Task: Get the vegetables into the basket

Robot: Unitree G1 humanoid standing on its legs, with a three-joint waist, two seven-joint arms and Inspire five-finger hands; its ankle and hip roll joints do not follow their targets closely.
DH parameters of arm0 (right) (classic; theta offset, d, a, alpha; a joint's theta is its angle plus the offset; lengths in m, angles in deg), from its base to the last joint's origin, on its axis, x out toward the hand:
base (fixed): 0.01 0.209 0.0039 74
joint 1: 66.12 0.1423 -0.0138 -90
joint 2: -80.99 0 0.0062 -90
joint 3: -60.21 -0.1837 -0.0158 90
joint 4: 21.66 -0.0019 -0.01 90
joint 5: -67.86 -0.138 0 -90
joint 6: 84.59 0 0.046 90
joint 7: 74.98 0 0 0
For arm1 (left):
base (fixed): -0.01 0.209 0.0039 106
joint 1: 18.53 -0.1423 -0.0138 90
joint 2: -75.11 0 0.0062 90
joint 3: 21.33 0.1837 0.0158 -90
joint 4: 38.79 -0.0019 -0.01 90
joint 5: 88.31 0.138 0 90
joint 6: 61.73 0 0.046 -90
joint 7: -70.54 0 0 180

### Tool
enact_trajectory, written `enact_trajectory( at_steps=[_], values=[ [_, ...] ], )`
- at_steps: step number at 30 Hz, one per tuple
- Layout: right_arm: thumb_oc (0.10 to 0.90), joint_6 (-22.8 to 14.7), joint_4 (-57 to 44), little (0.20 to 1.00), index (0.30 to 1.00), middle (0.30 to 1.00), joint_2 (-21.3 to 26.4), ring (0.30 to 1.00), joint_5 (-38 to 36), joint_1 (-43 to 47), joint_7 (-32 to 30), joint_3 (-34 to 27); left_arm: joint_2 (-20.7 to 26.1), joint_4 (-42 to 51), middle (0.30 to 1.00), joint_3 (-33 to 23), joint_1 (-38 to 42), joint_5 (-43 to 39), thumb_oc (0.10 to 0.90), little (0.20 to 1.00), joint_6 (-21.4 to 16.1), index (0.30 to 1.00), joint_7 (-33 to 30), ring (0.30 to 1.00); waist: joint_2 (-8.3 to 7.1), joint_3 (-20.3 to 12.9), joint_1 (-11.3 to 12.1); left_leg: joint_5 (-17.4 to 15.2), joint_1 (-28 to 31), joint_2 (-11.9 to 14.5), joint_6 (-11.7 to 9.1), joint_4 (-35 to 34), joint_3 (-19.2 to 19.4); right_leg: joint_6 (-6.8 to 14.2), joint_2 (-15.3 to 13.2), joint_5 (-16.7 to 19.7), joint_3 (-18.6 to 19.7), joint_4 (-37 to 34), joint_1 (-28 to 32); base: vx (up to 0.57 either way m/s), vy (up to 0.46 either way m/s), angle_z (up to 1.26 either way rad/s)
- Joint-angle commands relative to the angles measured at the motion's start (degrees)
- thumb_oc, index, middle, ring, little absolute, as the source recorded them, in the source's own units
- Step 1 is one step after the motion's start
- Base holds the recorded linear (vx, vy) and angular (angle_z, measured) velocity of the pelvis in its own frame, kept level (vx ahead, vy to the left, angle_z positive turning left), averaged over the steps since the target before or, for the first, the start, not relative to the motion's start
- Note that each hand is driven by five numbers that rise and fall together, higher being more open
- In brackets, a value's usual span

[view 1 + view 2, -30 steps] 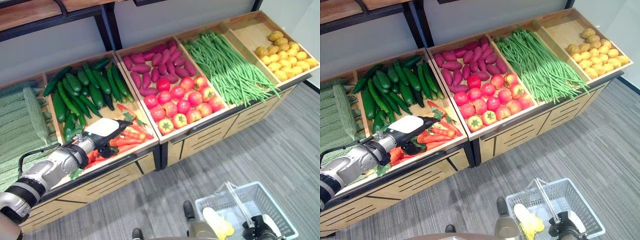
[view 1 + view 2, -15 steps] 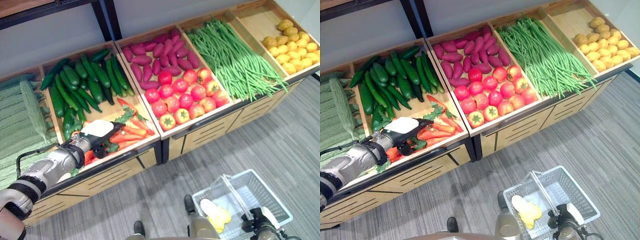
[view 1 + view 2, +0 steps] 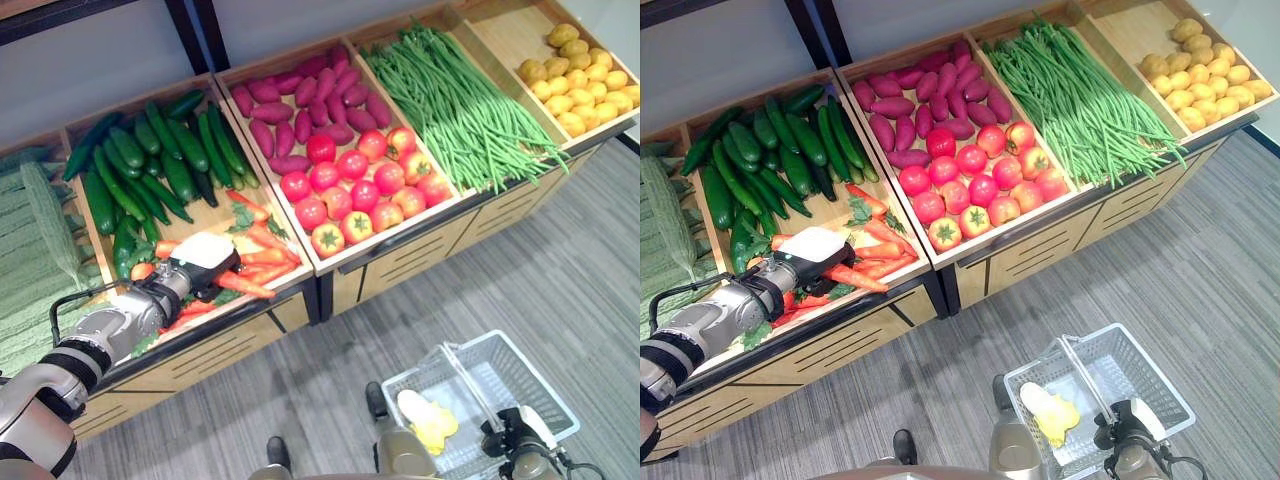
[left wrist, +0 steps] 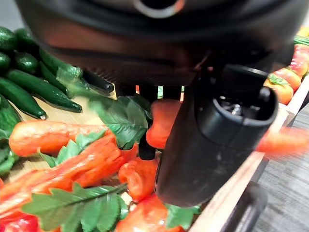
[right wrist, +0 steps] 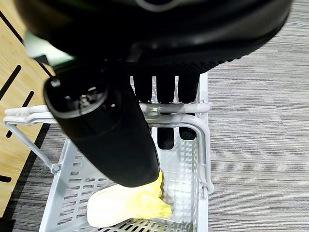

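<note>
- The left hand is down among the orange carrots with green leafy tops at the front of the wooden display bin. In the left wrist view its fingers curl round one carrot.
- That carrot's long axis runs toward the bin's front right edge, its tip pointing away from the left hand.
- The light grey plastic shopping basket hangs well apart, lower right. The right hand is hooked over its handle.
- A yellow item lies inside the basket.
</note>
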Motion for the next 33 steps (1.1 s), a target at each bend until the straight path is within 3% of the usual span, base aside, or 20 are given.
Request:
enact_trajectory(
  at_steps=[1,9,11,17,24,31,33],
  values=[
    [0.400,-0.7,0.2,0.300,0.300,0.300,3.8,0.300,0.5,-0.9,-3.3,0.7,4.0,0.8,0.300,-5.0,7.3,1.2,0.400,0.300,0.8,0.300,-5.8,0.300,-2.98,-3.5,-0.3,0.9,-1.0,0.6,-1.1,0.1,-0.5,5.3,-4.0,-2.2,-3.4,0.0,3.4,0.00,0.000,0.00],
    [0.400,-0.7,-0.3,0.300,0.300,0.300,2.9,0.300,0.6,-2.0,-3.2,0.2,8.5,9.4,0.300,-14.0,3.7,-1.3,0.400,0.300,1.2,0.300,-10.0,0.300,-3.37,-4.9,0.6,0.6,-0.2,0.3,-1.0,0.1,-1.3,5.3,-4.4,-2.8,-4.5,0.0,5.2,0.01,0.001,0.03],
    [0.400,-0.8,-0.8,0.300,0.300,0.300,2.4,0.300,0.6,-2.4,-3.2,0.0,8.5,12.1,0.300,-19.0,0.0,-3.5,0.400,0.300,0.5,0.300,-11.6,0.300,-3.58,-5.3,0.9,0.5,0.0,0.3,-1.0,0.1,-1.5,5.2,-4.5,-2.9,-4.9,0.0,5.6,0.02,0.003,0.07],
    [0.400,-0.8,-0.7,0.300,0.300,0.300,1.3,0.300,0.8,-2.7,-2.9,0.1,5.8,16.7,0.300,-26.3,-6.5,-6.4,0.400,0.300,0.1,0.300,-13.5,0.300,-3.89,-5.6,1.3,0.3,0.3,0.1,-0.9,0.1,-1.8,5.1,-4.8,-3.2,-5.1,0.0,6.0,0.00,0.001,0.01],
    [0.400,-0.8,-0.7,0.300,0.300,0.300,0.0,0.300,1.1,-3.6,-2.9,-0.5,-1.0,20.5,0.300,-34.9,-13.7,-11.3,0.400,0.300,-0.7,0.300,-16.0,0.300,-4.48,-5.8,1.7,-0.1,0.6,-0.4,-0.7,0.1,-2.0,5.0,-5.2,-3.4,-5.3,0.0,6.7,0.00,0.002,0.00],
    [0.400,-0.5,-0.6,0.300,0.300,0.300,-0.3,0.300,1.6,-3.6,-3.0,-0.3,-5.2,21.4,0.300,-38.1,-15.3,-15.2,0.400,0.300,-0.7,0.300,-16.8,0.300,-4.81,-5.8,1.8,-0.1,0.7,-0.6,-0.6,0.1,-2.0,5.0,-5.4,-3.4,-5.4,0.0,6.8,0.00,0.000,0.00],
    [0.400,-0.3,-1.0,0.300,0.300,0.300,-0.3,0.300,1.9,-3.5,-2.8,-0.1,-8.3,22.2,0.300,-40.1,-15.9,-19.7,0.400,0.300,-1.4,0.300,-16.9,0.300,-5.14,-5.9,1.8,-0.3,0.8,-0.6,-0.5,0.1,-2.0,5.0,-5.5,-3.4,-5.3,0.0,6.9,0.00,0.000,0.00]
  ],
)
